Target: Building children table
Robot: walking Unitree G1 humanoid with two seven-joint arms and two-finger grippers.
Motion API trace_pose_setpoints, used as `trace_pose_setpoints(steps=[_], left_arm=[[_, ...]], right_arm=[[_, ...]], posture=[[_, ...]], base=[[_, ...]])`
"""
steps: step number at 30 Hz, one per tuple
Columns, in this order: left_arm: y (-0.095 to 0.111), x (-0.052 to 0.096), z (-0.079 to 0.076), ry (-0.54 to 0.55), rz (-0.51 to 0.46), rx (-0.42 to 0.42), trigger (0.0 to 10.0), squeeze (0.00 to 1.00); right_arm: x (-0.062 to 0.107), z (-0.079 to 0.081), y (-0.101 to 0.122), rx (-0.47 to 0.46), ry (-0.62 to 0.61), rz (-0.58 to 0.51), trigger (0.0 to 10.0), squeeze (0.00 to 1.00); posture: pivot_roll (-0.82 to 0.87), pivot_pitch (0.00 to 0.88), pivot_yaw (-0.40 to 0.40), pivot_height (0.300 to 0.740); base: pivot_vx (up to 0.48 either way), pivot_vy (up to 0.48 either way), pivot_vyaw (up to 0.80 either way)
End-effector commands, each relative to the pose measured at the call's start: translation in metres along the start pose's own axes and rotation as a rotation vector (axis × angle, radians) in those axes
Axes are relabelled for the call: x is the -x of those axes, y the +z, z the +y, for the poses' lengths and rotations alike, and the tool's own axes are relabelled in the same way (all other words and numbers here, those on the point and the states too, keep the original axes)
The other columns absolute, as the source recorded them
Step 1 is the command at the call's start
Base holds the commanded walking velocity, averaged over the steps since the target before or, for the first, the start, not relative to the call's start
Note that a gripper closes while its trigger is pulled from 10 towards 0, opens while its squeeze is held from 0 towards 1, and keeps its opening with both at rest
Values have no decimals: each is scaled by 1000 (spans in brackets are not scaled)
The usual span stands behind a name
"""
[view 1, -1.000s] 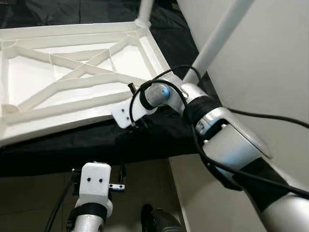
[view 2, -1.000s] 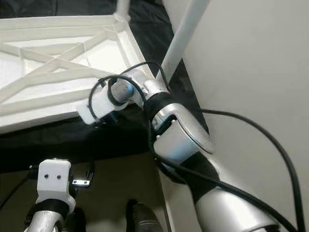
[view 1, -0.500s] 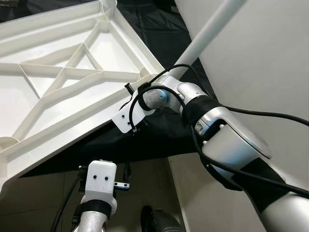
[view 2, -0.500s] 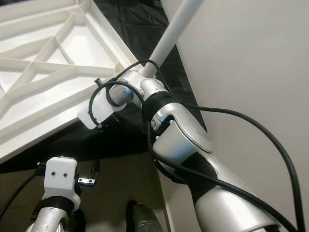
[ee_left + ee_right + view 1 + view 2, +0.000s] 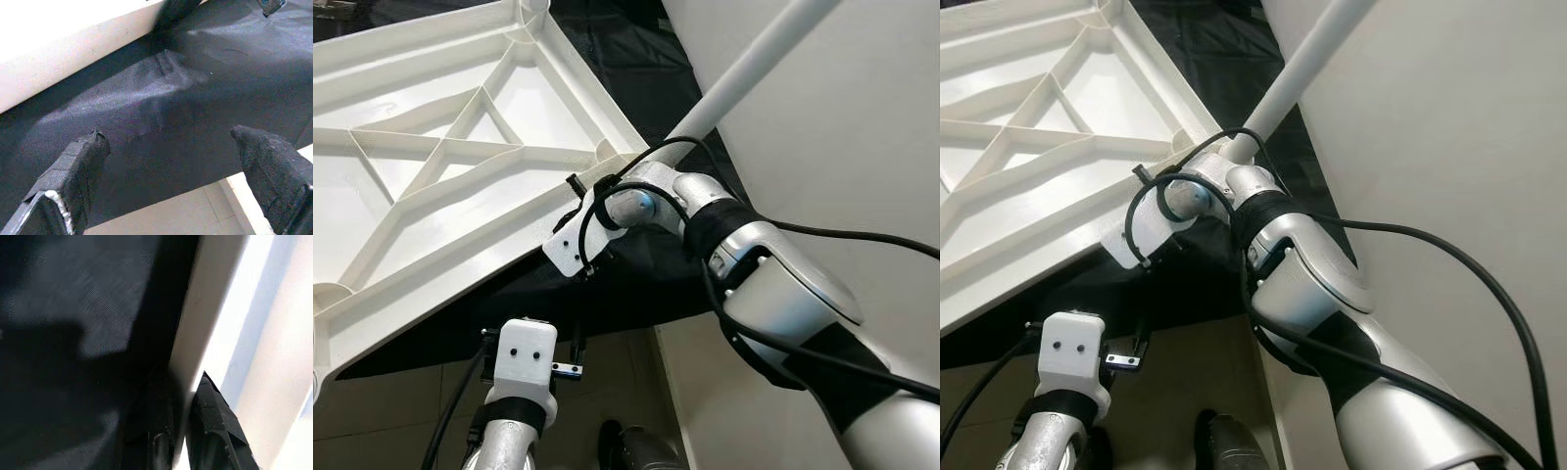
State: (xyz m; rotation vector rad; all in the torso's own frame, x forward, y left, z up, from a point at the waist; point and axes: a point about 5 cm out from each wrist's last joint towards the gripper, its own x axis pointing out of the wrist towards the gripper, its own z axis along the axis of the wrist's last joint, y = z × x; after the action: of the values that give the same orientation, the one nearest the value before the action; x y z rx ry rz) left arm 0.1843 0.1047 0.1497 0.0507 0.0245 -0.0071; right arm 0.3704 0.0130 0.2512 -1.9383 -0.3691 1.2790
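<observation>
While the white plastic ribbed tabletop [image 5: 440, 186] lies upside down and tilted on the black cloth [image 5: 636, 269], one corner raised, I hold its near edge with my right end effector [image 5: 181, 428], the two black fingers clenched on the thin white rim. A white round table leg [image 5: 744, 73] stands out of the corner socket just beside my right wrist and runs up past the pale wall [image 5: 862, 147].

My left end effector [image 5: 168, 147] is held just in front of the near edge of the cloth, released, its fingers spread wide and touching nothing.

I judge the step to be turning or lifting the tabletop by this rim. The pinch is narrow, so the plastic could slip or flex; I should move slowly, keep the fingers square to the rim, and bring my left end effector up under the far side to share the load. The leg sits near the wall and could knock it if I swing carelessly.
</observation>
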Motion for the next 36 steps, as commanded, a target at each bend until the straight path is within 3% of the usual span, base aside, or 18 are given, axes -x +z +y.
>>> trace_pose_setpoints(steps=[1, 2, 3, 4, 9, 11, 13, 15, 18, 19, 22, 25, 28, 31, 36], left_arm=[[-6, 8, -26, -81, 46, 72, 10000, 0], [-6, 8, -26, -81, 46, 72, 10000, 0], [-7, 8, -27, -80, 47, 72, 10000, 0], [-7, 8, -27, -81, 46, 72, 10000, 0], [-7, 7, -28, -81, 45, 73, 10000, 0], [-7, 7, -28, -80, 45, 74, 10000, 0], [-6, 8, -29, -74, 40, 78, 10000, 0], [-5, 8, -30, -74, 34, 79, 10000, 0], [-5, 7, -31, -80, 31, 78, 10000, 0], [-5, 7, -32, -80, 31, 80, 10000, 0], [-5, 6, -33, -80, 32, 82, 10000, 0], [-5, 5, -35, -77, 31, 85, 10000, 0], [-5, 5, -35, -77, 31, 86, 10000, 0], [-3, 4, -36, -74, 22, 93, 10000, 0], [-4, 4, -37, -73, 20, 95, 10000, 0]], right_arm=[[-15, 21, 8, 168, 84, 11, 0, 0], [-15, 21, 8, 168, 84, 11, 0, 0], [-17, 16, 11, 277, 46, 26, 0, 0], [-19, 11, 13, 313, 7, 36, 0, 0], [-19, -4, 18, 307, -98, 37, 0, 0], [-17, -13, 20, 260, -154, 35, 0, 0], [-10, -31, 18, 186, -183, 71, 10000, 0], [-3, -37, 11, 133, -110, 118, 10000, 0], [3, -34, 2, 94, -10, 168, 10000, 0], [10, -27, -9, 45, 120, 218, 10000, 0], [13, -25, -13, 10, 165, 236, 10000, 0], [22, -32, -18, -95, 199, 277, 10000, 0], [23, -33, -19, -107, 202, 279, 10000, 0], [25, -50, -12, -304, 80, 191, 10000, 0], [24, -58, -8, -387, -5, 147, 10000, 0]], posture=[[-33, 218, -197, 734], [-33, 218, -197, 734], [-46, 218, -204, 734], [-44, 220, -207, 734], [-44, 220, -207, 734], [-42, 218, -210, 734], [-43, 224, -213, 734], [-62, 223, -217, 734], [-62, 223, -217, 734], [-69, 219, -221, 734], [-76, 221, -227, 734], [-80, 221, -233, 734], [-80, 221, -233, 734], [-85, 221, -241, 734], [-89, 219, -244, 734]], base=[[0, 0, 0], [0, 0, 0], [0, 0, 0], [0, 0, 0], [0, 0, 0], [0, 0, 0], [0, 0, 0], [0, 0, 0], [0, 0, 0], [0, 0, 0], [0, 0, 0], [0, 0, 0], [0, 0, 0], [0, 0, 0], [0, 0, 0]])
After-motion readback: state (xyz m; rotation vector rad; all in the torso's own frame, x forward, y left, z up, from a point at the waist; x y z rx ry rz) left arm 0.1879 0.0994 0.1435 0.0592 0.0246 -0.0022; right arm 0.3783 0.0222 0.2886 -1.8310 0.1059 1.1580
